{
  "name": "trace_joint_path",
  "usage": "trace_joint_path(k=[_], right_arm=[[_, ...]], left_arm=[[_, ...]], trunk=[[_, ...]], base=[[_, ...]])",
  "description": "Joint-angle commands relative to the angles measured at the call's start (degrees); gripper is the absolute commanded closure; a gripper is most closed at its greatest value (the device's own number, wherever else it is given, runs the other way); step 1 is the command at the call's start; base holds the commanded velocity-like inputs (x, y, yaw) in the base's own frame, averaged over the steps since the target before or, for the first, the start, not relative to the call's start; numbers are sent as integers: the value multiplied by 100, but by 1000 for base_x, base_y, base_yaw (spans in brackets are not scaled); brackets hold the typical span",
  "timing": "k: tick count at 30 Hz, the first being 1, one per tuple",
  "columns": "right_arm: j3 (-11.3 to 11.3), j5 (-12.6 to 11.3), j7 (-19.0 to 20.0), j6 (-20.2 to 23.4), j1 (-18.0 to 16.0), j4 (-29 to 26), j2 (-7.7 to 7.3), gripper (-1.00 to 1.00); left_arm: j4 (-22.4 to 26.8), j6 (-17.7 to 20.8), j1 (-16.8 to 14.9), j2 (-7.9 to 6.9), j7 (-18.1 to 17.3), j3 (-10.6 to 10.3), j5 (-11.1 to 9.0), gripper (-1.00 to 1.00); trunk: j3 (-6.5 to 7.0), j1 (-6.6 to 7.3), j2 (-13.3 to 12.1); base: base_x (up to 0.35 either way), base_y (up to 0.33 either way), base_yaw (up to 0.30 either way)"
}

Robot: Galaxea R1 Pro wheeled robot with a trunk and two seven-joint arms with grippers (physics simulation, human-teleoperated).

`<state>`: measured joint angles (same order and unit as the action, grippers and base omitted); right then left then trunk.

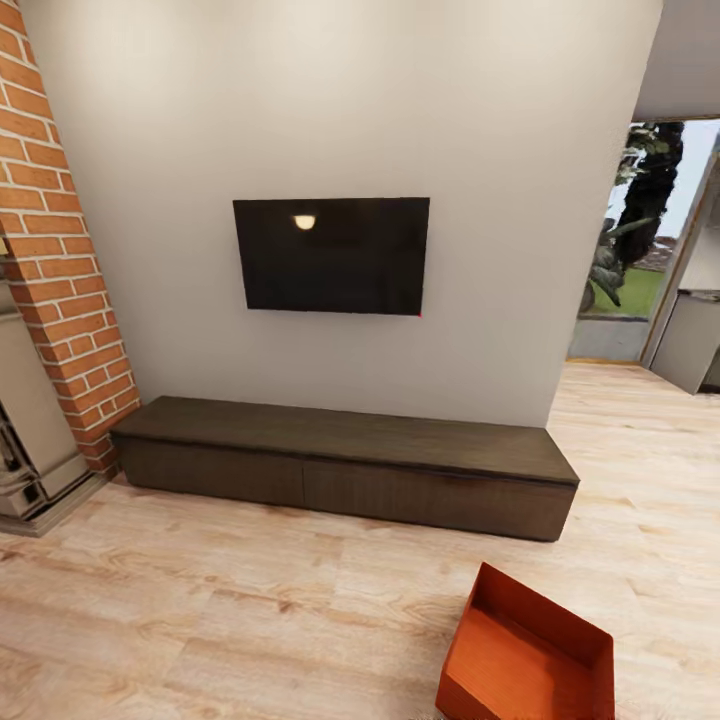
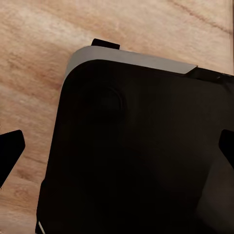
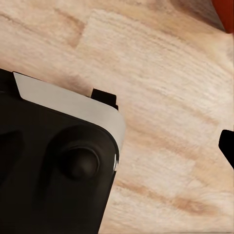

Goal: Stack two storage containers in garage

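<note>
We cannot tell either gripper's state; one container (image 1: 527, 650) sits low beside us, so driving forward risks nudging it.

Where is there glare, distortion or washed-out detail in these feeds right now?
Head view: a small bright lamp reflection on the dark TV screen, the walls lean as in a wide-angle render, and the storage container is cut by the frame's lower edge. Left wrist view: the robot's black base is nearly featureless dark. Right wrist view: the wood-plank floor looks soft and evenly lit.
</note>
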<state>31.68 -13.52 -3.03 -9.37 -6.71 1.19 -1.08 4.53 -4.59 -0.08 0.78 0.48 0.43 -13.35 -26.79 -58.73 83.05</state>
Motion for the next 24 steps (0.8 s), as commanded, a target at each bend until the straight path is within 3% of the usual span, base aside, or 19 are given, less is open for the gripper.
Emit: trace_joint_path(k=[1,24], right_arm=[[49,-51,-4,-26,-6,13,3,-100],[49,-52,-4,-21,-6,13,3,-100]], left_arm=[[2,-15,-1,1,5,1,-28,-100],[4,-15,-1,-1,5,1,-28,-100]], trunk=[[-6,0,3],[-6,0,3]], base=[[0,0,-245],[0,0,-245]])
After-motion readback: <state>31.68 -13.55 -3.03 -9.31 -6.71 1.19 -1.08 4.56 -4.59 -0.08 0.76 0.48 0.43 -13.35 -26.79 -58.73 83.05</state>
